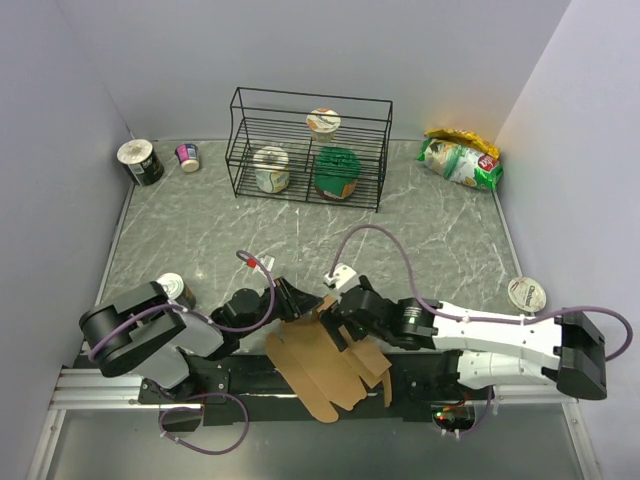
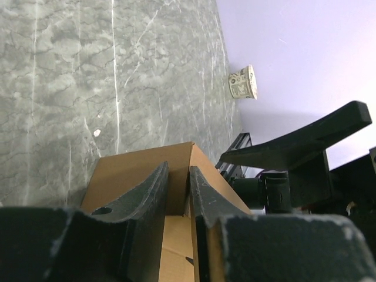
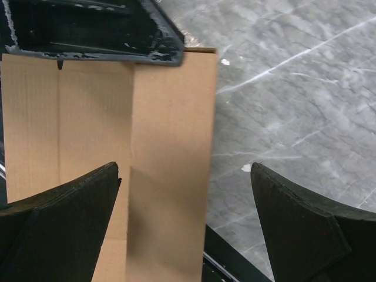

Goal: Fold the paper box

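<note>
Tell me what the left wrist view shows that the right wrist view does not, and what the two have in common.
Only the left wrist view: a small cup by the wall, and the left gripper closed on an edge of the paper box.
Only the right wrist view: the right gripper wide open, one finger over the cardboard and the other over the bare table, and a straight crease along the panel.
Both: brown cardboard lying on the grey marbled table.
</note>
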Motion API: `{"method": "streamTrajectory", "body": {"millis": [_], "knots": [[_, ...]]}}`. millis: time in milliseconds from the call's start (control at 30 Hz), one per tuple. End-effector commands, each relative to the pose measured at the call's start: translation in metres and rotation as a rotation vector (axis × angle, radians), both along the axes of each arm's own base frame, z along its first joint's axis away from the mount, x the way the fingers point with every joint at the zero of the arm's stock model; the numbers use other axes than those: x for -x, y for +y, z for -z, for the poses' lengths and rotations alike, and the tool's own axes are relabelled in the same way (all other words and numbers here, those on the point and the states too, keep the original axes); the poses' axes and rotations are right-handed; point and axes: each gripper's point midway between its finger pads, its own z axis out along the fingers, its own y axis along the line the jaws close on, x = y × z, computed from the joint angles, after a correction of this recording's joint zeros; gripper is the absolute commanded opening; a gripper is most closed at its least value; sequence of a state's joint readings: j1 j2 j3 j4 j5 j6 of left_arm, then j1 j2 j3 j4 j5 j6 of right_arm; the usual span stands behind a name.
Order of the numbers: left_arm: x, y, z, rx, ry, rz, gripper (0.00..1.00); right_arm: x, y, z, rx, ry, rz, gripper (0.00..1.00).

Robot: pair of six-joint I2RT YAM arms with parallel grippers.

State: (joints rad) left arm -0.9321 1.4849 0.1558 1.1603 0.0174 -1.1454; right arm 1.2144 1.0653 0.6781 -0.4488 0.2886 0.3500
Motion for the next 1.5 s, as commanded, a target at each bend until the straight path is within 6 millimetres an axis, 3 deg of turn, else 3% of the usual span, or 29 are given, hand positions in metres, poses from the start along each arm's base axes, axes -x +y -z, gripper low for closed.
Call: {"method": "streamTrajectory", "body": {"millis": [0,233,333,367,400,433,467,500,567,600,633,733,900,1033,1100,1200,1300,1467], "knots": [[0.028,0.034,0.086,-0.316,0.167,0.020,0.26,0.001,0.010,-0.004,0.043,-0.015,-0.019,1.00],[0.023,0.038,0.071,-0.289,0.125,-0.016,0.32,-0.003,0.014,0.000,0.059,-0.031,-0.011,0.96],[0.019,0.038,0.058,-0.282,0.084,-0.027,0.55,-0.004,0.016,0.002,0.066,-0.045,-0.029,0.89],[0.015,0.037,0.046,-0.259,0.056,-0.037,0.74,-0.005,0.018,0.002,0.059,-0.050,-0.036,0.83],[0.015,0.041,0.046,-0.275,0.055,-0.047,0.83,-0.006,0.018,0.002,0.064,-0.060,-0.046,0.80],[0.007,0.042,0.029,-0.256,0.011,-0.079,0.95,-0.007,0.019,0.002,0.065,-0.065,-0.052,0.76],[0.003,0.044,0.023,-0.255,-0.003,-0.098,0.99,-0.007,0.021,0.001,0.059,-0.073,-0.061,0.75],[0.001,0.050,0.022,-0.283,-0.001,-0.112,0.96,-0.008,0.021,0.002,0.066,-0.081,-0.078,0.73],[-0.010,0.060,-0.004,-0.250,-0.066,-0.168,0.96,-0.011,0.021,0.003,0.071,-0.100,-0.090,0.70],[-0.010,0.068,-0.001,-0.285,-0.067,-0.176,0.96,-0.014,0.025,0.000,0.063,-0.120,-0.102,0.70],[-0.016,0.076,-0.018,-0.247,-0.099,-0.215,0.96,-0.016,0.025,0.000,0.062,-0.131,-0.107,0.69],[-0.020,0.096,-0.026,-0.261,-0.144,-0.252,0.96,-0.026,0.030,-0.005,0.054,-0.186,-0.125,0.69],[-0.015,0.108,-0.022,-0.305,-0.211,-0.231,0.96,-0.045,0.042,-0.007,0.042,-0.241,-0.183,0.63],[-0.007,0.101,-0.010,-0.324,-0.223,-0.156,0.96,-0.055,0.051,-0.011,0.065,-0.250,-0.237,0.64],[-0.002,0.090,-0.014,-0.312,-0.281,-0.081,0.96,-0.052,0.054,-0.012,0.055,-0.230,-0.256,0.68],[0.006,0.075,-0.012,-0.342,-0.336,0.045,0.96,-0.042,0.056,-0.019,0.009,-0.193,-0.279,0.86],[0.004,0.068,0.003,-0.411,-0.323,0.104,0.96,-0.033,0.052,-0.023,-0.028,-0.156,-0.284,0.94],[-0.001,0.053,-0.004,-0.427,-0.416,0.172,0.98,-0.021,0.042,-0.042,-0.109,-0.116,-0.249,0.97]]}}
